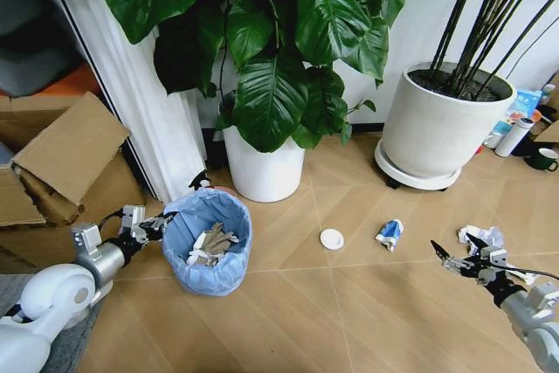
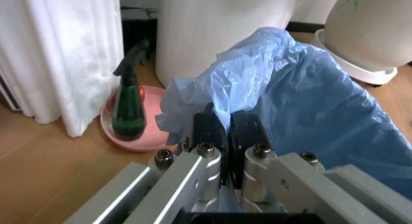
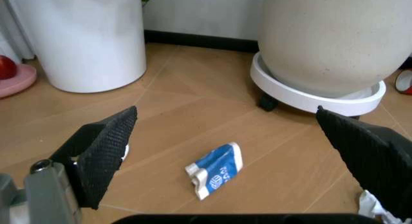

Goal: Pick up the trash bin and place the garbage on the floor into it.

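Left pincer (image 1: 155, 226) clamped on trash bin (image 1: 208, 240) rim. Right pincer (image 1: 458, 255) spread apart, nearer arm; blue-white wrapper (image 1: 389, 233) lies ahead-left on floor (image 1: 349, 303).

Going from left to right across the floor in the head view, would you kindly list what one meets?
Left gripper shut on the bin's bag → trash bin → white round lid → blue-white wrapper → right gripper, open → crumpled white paper.

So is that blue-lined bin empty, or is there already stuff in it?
Partly filled. The trash bin stands upright on the floor, and brownish scraps lie in its bottom. The left pincer is shut on its bag rim.
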